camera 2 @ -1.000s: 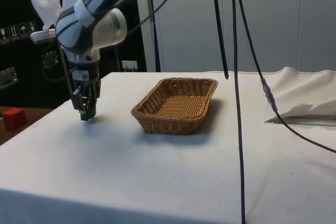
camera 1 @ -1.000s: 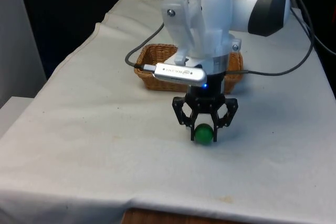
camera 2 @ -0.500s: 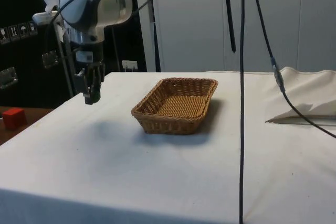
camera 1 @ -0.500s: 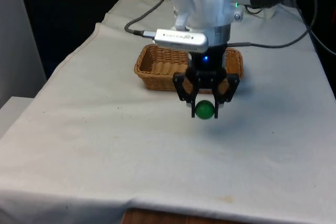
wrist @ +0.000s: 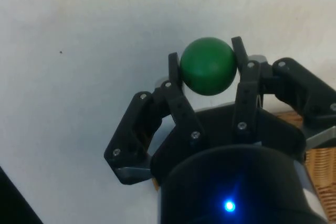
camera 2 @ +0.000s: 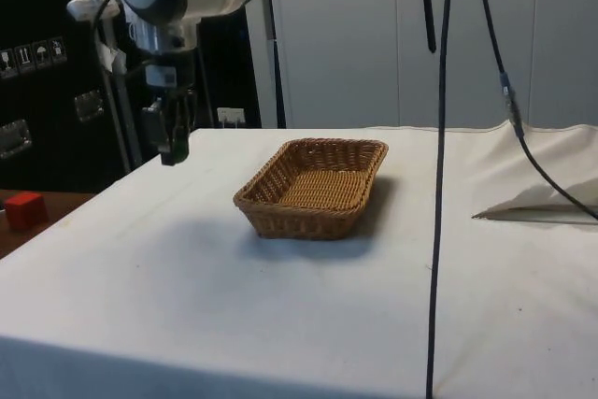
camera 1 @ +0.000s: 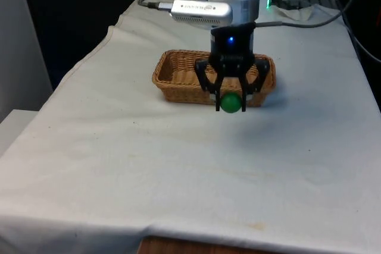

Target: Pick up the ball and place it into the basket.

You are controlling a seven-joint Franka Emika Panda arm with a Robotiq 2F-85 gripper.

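Gripper [camera 1: 231, 100] clamps the green ball [camera 1: 231, 103] between its two fingers [wrist: 176, 80], holding it in the air well above the cloth [camera 1: 119, 159]. In the side view the gripper [camera 2: 174, 149] hangs beside the basket [camera 2: 313, 189], on the side away from the white wall, and not yet over it. In the front view the ball overlaps the basket's [camera 1: 178, 84] near wall, but that is only the line of sight; the wrist view shows plain cloth under the ball [wrist: 207, 65] and wicker [wrist: 320, 166] only at the picture's edge.

The step in hand looks like the carry: the pick is done, the placing is not. The next move calls for travel sideways until the ball is over the basket's floor, with enough height to pass the rim, then lowering and letting go.

A second ago the ball sat on the cloth inside the fingers; since then the arm has risen and moved toward the basket.
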